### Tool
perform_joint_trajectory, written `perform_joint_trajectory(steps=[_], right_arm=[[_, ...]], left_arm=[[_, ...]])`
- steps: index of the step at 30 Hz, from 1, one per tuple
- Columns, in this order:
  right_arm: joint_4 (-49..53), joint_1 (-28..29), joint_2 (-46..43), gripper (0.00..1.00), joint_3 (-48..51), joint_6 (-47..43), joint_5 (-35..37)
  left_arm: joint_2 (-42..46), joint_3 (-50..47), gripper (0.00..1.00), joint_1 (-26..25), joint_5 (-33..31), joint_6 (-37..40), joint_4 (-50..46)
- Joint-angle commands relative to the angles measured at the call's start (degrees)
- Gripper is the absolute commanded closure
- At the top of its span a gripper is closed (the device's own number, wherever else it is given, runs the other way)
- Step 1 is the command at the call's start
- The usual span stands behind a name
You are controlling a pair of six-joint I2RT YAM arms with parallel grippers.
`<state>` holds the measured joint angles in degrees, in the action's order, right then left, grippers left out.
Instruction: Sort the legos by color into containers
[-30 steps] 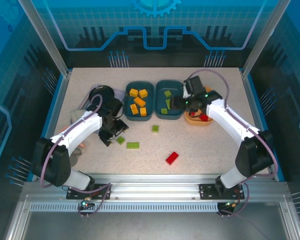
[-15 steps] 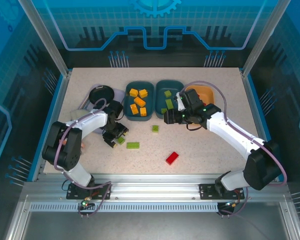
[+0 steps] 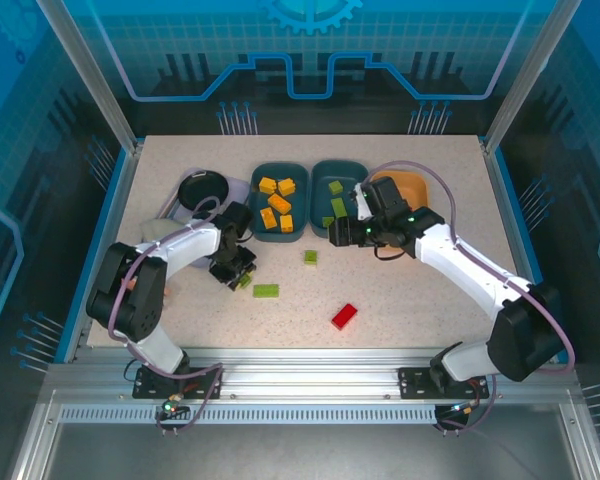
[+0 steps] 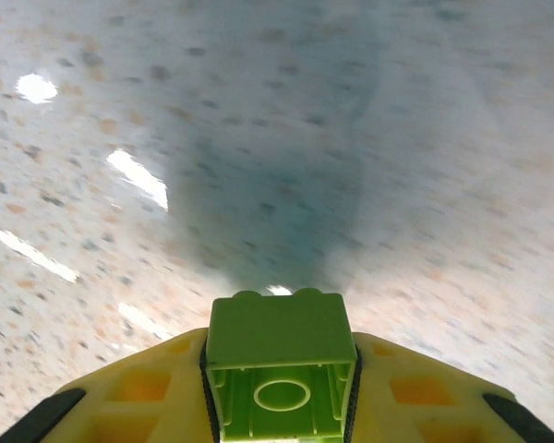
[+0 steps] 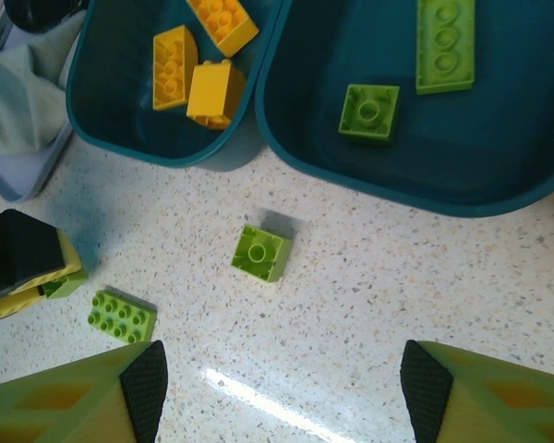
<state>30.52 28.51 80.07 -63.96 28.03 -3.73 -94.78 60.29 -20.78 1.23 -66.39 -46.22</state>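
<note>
My left gripper [image 3: 238, 274] is shut on a small lime green brick [image 4: 279, 369], low over the table left of the trays. The right gripper [image 5: 277, 378] hangs open and empty over the table in front of the two teal trays, and from above it [image 3: 338, 233] sits by the right tray's front edge. A square green brick [image 5: 261, 252] and a long green brick [image 5: 121, 317] lie on the table. A red brick [image 3: 344, 316] lies nearer the front. The left teal tray [image 3: 277, 166] holds orange-yellow bricks [image 5: 216, 92]. The right teal tray [image 3: 338, 163] holds green bricks [image 5: 368, 112].
The pale orange tray [image 3: 412, 184] stands at the right, partly hidden by my right arm. A black round bowl [image 3: 202, 187] and a grey cloth [image 3: 155, 232] lie at the back left, behind my left arm.
My right gripper has moved a little toward the front of the table. The left gripper has closed in on the small green brick.
</note>
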Motion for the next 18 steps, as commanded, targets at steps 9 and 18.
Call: perform_joint_trajectory(steps=[9,18], right_arm=[[-0.9,-11.9,-5.8,0.30,-2.1,6.7,-1.3],[2.3,-16.9,-7.4,0.30,-2.7,12.8,-0.7]], left_arm=[[-11.0,34.0,0.71,-9.1,-1.8,11.1,-4.2],[-33.1,60.8,0.71,-12.6,3.1,15.3,-3.1]])
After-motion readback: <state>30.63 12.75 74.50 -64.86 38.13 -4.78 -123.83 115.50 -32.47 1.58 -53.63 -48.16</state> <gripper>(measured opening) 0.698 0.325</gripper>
